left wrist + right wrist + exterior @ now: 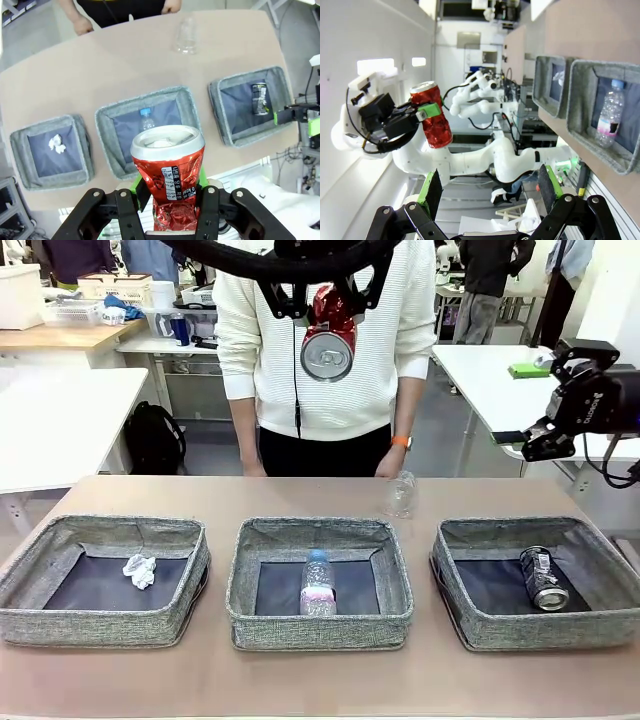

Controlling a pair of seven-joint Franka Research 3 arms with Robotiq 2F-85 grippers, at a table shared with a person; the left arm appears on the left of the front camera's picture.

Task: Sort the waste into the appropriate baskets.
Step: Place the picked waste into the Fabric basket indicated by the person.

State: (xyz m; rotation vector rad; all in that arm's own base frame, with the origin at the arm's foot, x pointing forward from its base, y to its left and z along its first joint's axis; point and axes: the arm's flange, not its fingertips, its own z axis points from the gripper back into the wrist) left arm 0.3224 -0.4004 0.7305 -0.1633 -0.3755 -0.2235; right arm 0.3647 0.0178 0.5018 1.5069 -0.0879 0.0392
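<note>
My left gripper (330, 305) hangs high over the table's near middle, shut on a crushed red can (328, 340) that points down. In the left wrist view the red can (168, 170) sits between the green pads, above the middle basket (186, 107). My right gripper (528, 443) is raised at the right with nothing in it, and its fingers (432, 192) stand wide apart. The left basket (100, 625) holds a paper ball (140, 570). The middle basket (320, 630) holds a clear bottle (318, 585), the right basket (540, 632) a dark can (543, 578). A crushed clear container (400, 493) stands on the table.
A person in a white sweater (330, 390) stands at the far edge, both hands hanging just beyond the table, one near the clear container. Bare tabletop (320, 680) runs in front of the three baskets. White tables stand behind on both sides.
</note>
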